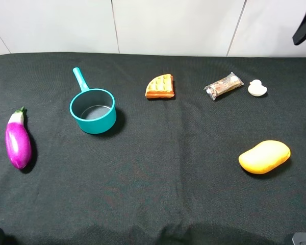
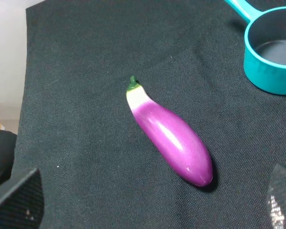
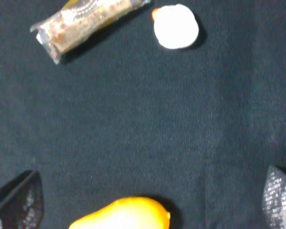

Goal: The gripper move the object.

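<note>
The object, a tiny cream-white rubber duck [image 1: 257, 88], sits on the black cloth at the far right, next to a wrapped snack bar [image 1: 224, 86]. In the right wrist view the duck [image 3: 175, 26] lies well ahead of my right gripper [image 3: 148, 198], which is open and empty, its fingertips [image 3: 16, 200] spread wide above the cloth. The mango [image 3: 124, 214] lies far below the gripper. My left gripper [image 2: 150, 202] is open and empty, hovering near the purple eggplant [image 2: 169, 136]. In the exterior view only a black piece of the right arm [image 1: 305, 25] shows at the top right.
A yellow-orange mango [image 1: 264, 156] lies in front of the duck. A waffle piece [image 1: 160, 86] is at the back middle, a teal saucepan [image 1: 93, 109] at the left, and the eggplant [image 1: 18, 139] at the far left. The cloth ends at the white wall behind.
</note>
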Motion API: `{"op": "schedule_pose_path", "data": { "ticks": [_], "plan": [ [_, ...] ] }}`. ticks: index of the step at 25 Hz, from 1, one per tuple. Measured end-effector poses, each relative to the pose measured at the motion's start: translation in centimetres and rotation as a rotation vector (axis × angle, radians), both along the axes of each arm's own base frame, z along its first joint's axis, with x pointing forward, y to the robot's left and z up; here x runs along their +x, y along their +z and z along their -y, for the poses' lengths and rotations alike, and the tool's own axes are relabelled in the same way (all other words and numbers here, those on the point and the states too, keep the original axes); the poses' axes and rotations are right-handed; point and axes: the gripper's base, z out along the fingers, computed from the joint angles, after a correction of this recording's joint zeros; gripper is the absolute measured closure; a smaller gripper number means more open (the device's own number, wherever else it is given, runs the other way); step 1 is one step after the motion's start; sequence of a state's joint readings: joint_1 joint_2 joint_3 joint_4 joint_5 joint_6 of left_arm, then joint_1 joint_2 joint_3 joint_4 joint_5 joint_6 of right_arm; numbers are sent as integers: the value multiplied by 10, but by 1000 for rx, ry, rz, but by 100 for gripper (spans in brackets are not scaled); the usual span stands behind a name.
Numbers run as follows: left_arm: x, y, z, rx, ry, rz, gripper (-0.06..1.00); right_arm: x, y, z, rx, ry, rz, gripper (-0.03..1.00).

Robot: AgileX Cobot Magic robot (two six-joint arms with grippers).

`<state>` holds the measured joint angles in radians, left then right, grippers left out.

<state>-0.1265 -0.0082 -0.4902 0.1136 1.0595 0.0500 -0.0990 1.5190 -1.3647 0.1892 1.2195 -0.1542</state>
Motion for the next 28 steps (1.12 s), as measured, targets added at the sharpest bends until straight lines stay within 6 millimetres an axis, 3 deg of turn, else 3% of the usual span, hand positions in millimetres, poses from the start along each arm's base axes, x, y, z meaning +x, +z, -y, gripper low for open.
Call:
{"op": "schedule_pose_path", "data": {
  "ticks": [17, 28],
  "plan": [
    [0, 0, 0, 0, 0, 0, -5, -145, 43, -13, -42, -4, 256, 27],
    [0, 0, 0, 0, 0, 0, -5, -230, 15, -19, -77, -9, 387, 27]
  ]
}}
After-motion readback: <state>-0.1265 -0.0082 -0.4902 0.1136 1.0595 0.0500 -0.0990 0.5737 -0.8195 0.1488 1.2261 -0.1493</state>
